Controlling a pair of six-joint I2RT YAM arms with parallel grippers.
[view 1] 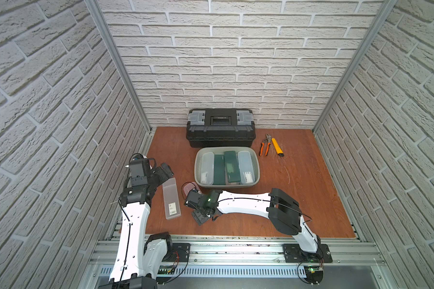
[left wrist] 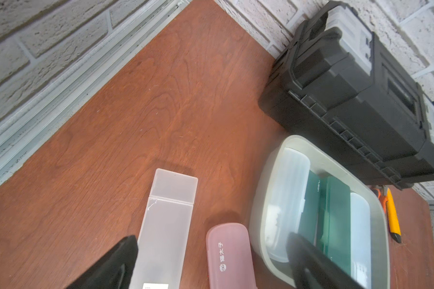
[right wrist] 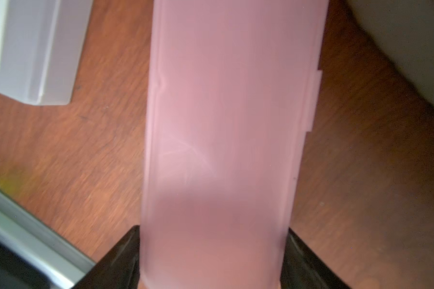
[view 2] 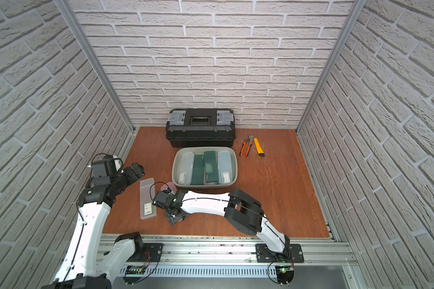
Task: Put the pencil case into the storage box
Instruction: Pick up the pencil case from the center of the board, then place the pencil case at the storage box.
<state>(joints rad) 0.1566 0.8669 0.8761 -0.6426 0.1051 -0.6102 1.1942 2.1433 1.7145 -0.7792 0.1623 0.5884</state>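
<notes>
Four cases point(view 1: 219, 170) lie in the storage box point(view 1: 226, 185); outside, at its seven o'clock, the right claw point(right wrist: 213, 232) seemingly grips a pink pencil case point(right wrist: 223, 100). The left claw point(view 1: 164, 171) gapes wide.

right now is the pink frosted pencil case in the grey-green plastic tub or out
Out: the case is beside the tub, held by the right gripper.

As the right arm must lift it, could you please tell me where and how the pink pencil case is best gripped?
Pinch the pink pencil case across its narrow width, on its long edges, from above. It lies flat on the table, with both long sides free between the frosted case and storage box. The right gripper holds it so.
</notes>
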